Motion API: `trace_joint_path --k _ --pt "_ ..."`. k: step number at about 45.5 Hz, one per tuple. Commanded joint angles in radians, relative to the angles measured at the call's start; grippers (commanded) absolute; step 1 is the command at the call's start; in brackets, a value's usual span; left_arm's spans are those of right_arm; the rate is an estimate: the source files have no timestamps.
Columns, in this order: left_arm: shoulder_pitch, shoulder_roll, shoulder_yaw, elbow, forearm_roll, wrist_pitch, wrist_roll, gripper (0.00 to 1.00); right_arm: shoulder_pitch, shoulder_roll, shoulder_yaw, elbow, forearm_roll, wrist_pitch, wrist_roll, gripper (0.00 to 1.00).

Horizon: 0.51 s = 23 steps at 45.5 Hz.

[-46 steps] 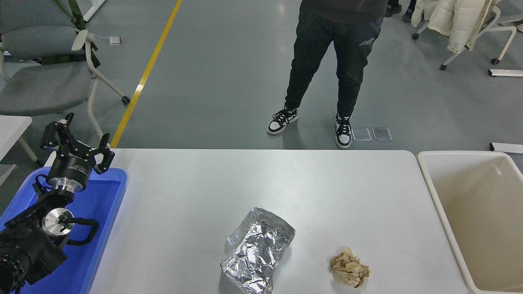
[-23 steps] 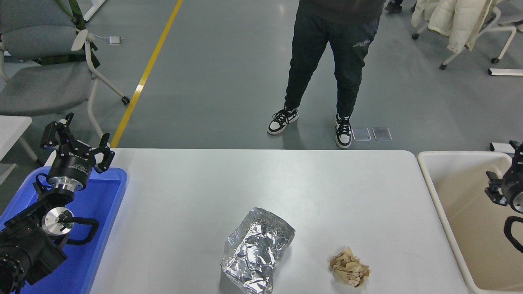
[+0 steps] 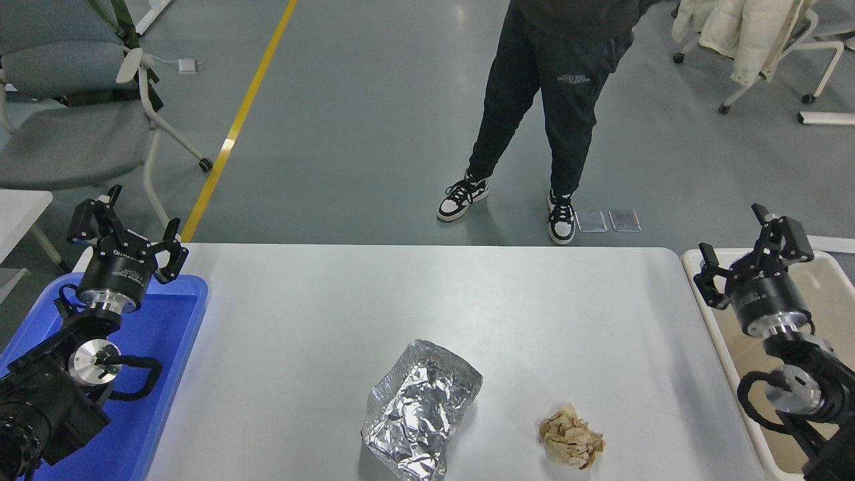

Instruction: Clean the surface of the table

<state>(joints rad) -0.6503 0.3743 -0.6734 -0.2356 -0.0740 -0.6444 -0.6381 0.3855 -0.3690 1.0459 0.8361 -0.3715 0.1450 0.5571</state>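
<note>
The white table surface fills the middle of the view. A crumpled silver foil bag lies near its front edge. A crumpled brown paper ball lies to the right of the foil. My right gripper is open and empty, raised over the left rim of the beige bin, well behind and to the right of the paper ball. My left gripper is open and empty, parked above the far end of the blue tray.
A blue plastic tray lies at the table's left end. A beige bin stands beside the table's right end. A person stands beyond the far edge. Chairs stand at the far left and far right.
My right arm has come into view from the right edge and moved up and left over the bin's rim. The person has shifted slightly. The foil and paper ball have not moved.
</note>
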Motion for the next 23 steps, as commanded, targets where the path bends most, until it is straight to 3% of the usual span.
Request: trace_joint_path --k 1,19,23 --pt "0.000 0.000 0.000 -0.001 -0.001 0.000 0.000 1.00 0.001 0.042 0.002 0.021 -0.023 -0.013 0.014 1.00" --pt "0.001 0.000 0.000 0.001 -0.001 0.002 0.000 1.00 0.095 0.024 -0.069 0.034 0.022 -0.134 -0.020 1.00" --pt "0.001 0.000 0.000 0.001 -0.001 0.002 0.000 1.00 0.130 -0.002 -0.141 0.053 0.048 -0.134 -0.086 1.00"
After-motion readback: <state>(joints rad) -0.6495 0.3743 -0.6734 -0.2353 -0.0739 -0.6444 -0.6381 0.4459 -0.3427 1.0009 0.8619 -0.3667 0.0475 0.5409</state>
